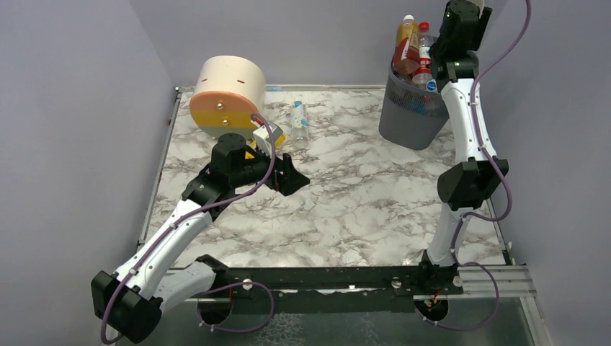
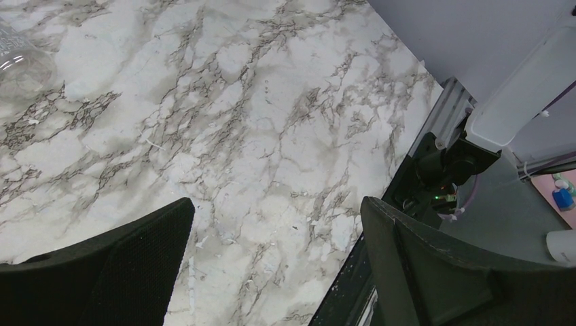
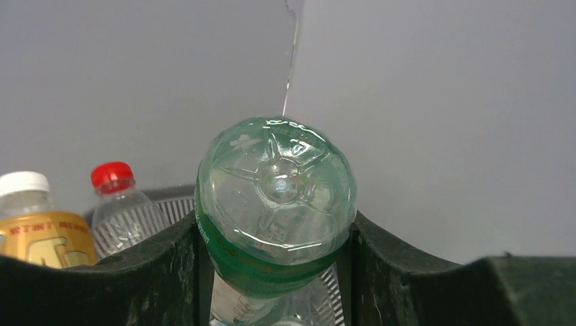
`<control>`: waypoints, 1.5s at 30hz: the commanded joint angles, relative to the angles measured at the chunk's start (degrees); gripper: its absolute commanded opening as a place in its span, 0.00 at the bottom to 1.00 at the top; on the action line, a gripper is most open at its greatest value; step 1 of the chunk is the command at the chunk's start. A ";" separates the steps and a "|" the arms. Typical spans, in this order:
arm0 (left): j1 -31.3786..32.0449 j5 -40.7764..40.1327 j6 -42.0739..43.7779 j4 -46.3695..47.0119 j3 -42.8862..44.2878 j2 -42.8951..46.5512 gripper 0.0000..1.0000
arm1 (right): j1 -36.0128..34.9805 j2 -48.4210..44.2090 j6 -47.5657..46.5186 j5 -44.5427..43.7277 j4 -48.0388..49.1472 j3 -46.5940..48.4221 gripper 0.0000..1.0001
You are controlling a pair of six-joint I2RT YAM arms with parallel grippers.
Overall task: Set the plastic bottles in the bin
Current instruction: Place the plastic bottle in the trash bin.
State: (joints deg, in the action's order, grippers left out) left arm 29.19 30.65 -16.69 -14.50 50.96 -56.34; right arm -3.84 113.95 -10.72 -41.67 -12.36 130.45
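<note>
The dark grey mesh bin (image 1: 407, 122) stands at the table's far right with several plastic bottles (image 1: 412, 49) sticking out of it. My right gripper (image 3: 274, 234) is shut on a green-tinted bottle (image 3: 275, 187), base toward the camera, held just above the bin's rim (image 3: 170, 193). Beside it in the bin are a white-capped bottle with a gold label (image 3: 34, 227) and a red-capped clear bottle (image 3: 122, 207). One clear bottle (image 1: 300, 120) lies on the table at the back; its edge (image 2: 20, 64) shows in the left wrist view. My left gripper (image 2: 275, 210) hangs open over bare marble.
A round beige, orange and yellow drawer unit (image 1: 227, 97) stands at the back left, close to my left arm (image 1: 238, 169). Grey walls close in the table on three sides. A black rail (image 1: 346, 277) runs along the near edge.
</note>
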 commanded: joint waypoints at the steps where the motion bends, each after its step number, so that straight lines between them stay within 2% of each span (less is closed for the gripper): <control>1: -0.32 2.00 -0.11 2.18 -0.60 0.17 0.99 | -0.12 1.11 5.80 3.71 -7.60 -0.76 0.52; 6: -0.36 2.09 -0.32 2.20 -0.55 0.17 0.99 | -0.44 1.28 8.89 6.47 -11.21 -1.93 0.53; 14: -0.36 2.22 -1.15 2.65 -1.16 0.47 0.99 | -1.25 -1.38 9.81 7.01 -10.24 -8.34 0.54; 17: -0.32 2.15 -1.32 2.59 -1.17 0.68 0.99 | -1.26 -2.97 10.46 6.81 -9.83 -10.23 0.58; 20: -0.34 2.13 -1.41 2.46 -0.99 0.62 0.99 | -1.26 -4.24 10.33 7.00 -10.02 -10.14 0.66; 22: -0.36 2.15 -1.48 2.46 -1.00 0.49 0.99 | -1.26 -4.99 10.40 7.01 -10.64 -9.53 0.83; 26: -0.36 2.21 -1.89 2.75 -1.00 0.16 0.99 | -1.26 -7.22 10.81 7.78 -11.29 -9.09 0.92; 37: -0.36 1.93 -2.98 2.82 -1.28 0.39 0.99 | -1.17 -12.68 11.71 10.94 -14.99 -3.50 0.97; 45: -0.33 -0.42 -3.97 1.66 -0.61 -0.41 0.99 | -1.17 -14.24 15.99 23.37 -24.55 3.43 1.00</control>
State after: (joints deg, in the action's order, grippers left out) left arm 29.19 31.27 -19.73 -13.23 50.19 -56.34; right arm -5.04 101.80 1.93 -27.49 -29.67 131.04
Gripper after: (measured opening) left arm 0.989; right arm 0.996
